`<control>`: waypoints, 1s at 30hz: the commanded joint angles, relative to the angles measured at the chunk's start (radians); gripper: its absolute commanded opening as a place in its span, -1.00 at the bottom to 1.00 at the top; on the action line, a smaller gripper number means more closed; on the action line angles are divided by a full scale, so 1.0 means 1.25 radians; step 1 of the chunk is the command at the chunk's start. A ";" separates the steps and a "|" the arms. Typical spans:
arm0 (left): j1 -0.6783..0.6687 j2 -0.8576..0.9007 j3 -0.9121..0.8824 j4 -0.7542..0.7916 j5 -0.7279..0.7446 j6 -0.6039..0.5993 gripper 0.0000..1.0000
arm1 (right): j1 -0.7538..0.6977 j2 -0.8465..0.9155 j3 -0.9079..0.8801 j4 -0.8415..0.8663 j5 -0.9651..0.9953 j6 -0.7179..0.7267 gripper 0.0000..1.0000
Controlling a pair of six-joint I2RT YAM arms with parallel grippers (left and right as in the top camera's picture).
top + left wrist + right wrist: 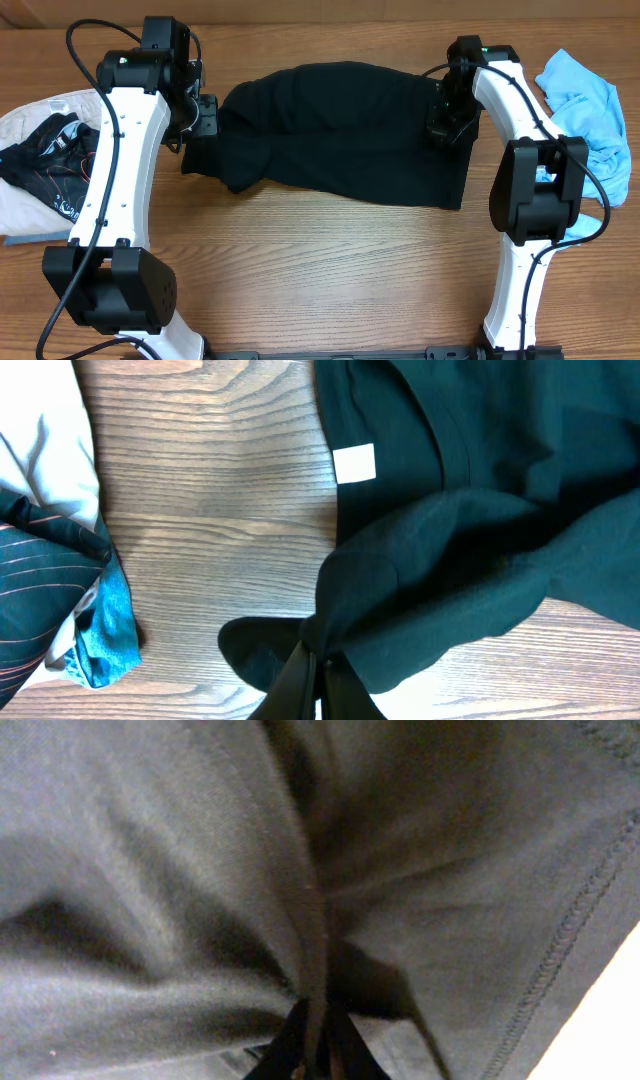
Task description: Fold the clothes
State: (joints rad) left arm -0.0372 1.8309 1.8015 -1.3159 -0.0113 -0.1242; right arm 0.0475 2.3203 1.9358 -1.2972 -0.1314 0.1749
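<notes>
**Operator:** What sits at my far left?

**Spotter:** There's a pile at the left edge of your table [330, 270]: a pale cloth [25, 120] with a black printed fabric [45, 160] on top, lined in thin orange and white. Your left wrist view also shows a bit of teal cloth [105, 630] beside it. The whole pile lies apart from the work.

**Operator:** And my left gripper?

**Spotter:** Your left gripper [205, 118] has its jaws pressed together on a bunched corner of the black garment [340, 130]. The fabric gathers into a tight tuck right at the fingertips [292, 682].

**Operator:** How does the garment look?

**Spotter:** It's plain, soft, matte black with no print. It lies across the middle of your table between the two arms, stretched from left to right. The far edge is humped and rounded, the near edge is straighter, and there are loose folds at the left end. Near your left gripper you can see the curved collar seam and a small white label [355, 463] below it.

**Operator:** And the right gripper?

**Spotter:** Your right gripper [440, 125] is at the garment's right end, jaws closed and pinching a ridge of the fabric. Cloth fills its wrist view, with a stitched hem [570, 930] running down the right side.

**Operator:** Anything further right?

**Spotter:** A light blue shirt [590, 100] lies crumpled at the right edge, partly behind your right arm and apart from the garment.
</notes>
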 commanded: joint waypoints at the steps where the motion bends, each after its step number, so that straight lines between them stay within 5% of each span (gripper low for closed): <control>1: 0.003 -0.002 0.023 0.003 0.009 0.010 -0.92 | -0.003 -0.009 0.024 -0.016 0.000 -0.003 -0.92; 19: 0.032 -0.085 0.278 -0.002 0.005 0.012 -0.92 | -0.080 -0.323 0.477 -0.234 0.009 -0.015 -0.92; 30: 0.107 -0.213 0.424 -0.013 0.107 0.010 -0.92 | -0.082 -0.508 0.523 -0.234 0.056 -0.037 -0.92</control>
State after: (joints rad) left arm 0.0601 1.6661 2.2635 -1.3350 0.0963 -0.1242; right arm -0.0505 1.7508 2.5740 -1.6112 -0.1154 0.1555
